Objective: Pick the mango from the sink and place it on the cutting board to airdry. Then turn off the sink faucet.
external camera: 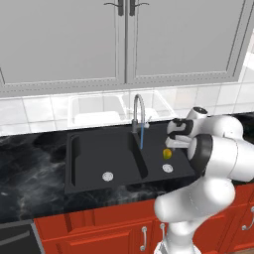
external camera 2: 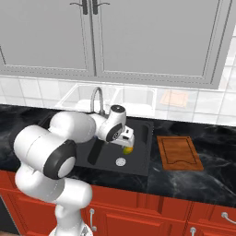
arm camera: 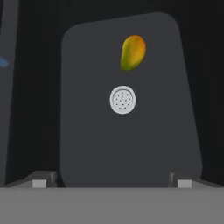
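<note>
1. Left base view: sink (external camera: pixel 89 158) takes the middle of the frame, black double basin set in the dark marble desk (external camera: pixel 30 168). Grey cabinets across the top.
2. Cutting board (external camera 2: pixel 179 152) sits mid-right of the right base view, on the desk just beside the sink's right edge, nothing on it.
3. Sink faucet (external camera: pixel 139 116) stands at the back between the basins, blue stream running.
4. Hand (arm camera: pixel 111 181) hangs over the right basin, jaws wide apart, holding nothing.
5. Mango (arm camera: pixel 132 53) lies on the basin floor, upper centre of the hand view, just above the drain (arm camera: pixel 122 99). So it's ahead of the hand and slightly right, well apart from the fingertips. Long axis runs nearly up-down in frame, tilted a little right.
6. Judgement: nothing blocks the path; the faucet stands off to the left.
</note>
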